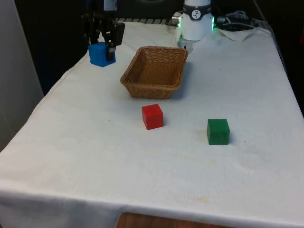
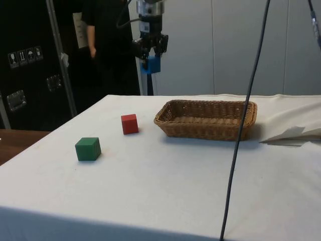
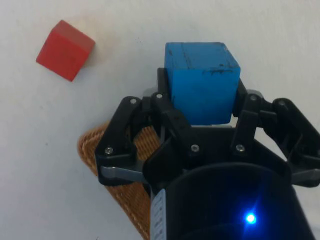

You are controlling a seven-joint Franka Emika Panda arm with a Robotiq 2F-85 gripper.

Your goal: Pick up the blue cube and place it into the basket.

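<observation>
the gripper (image 2: 150, 59) pinches the blue cube (image 2: 150, 64) between its jaws, up in the air above the table (image 1: 247, 95), off to the front view's left of the basket (image 1: 156, 71). a red cube (image 1: 152, 116) and a green cube (image 1: 218, 131) sit on the cloth, well apart from it. the side view shows a person (image 2: 90, 30) standing behind and a dark cable (image 2: 246, 120) hanging in front.
</observation>
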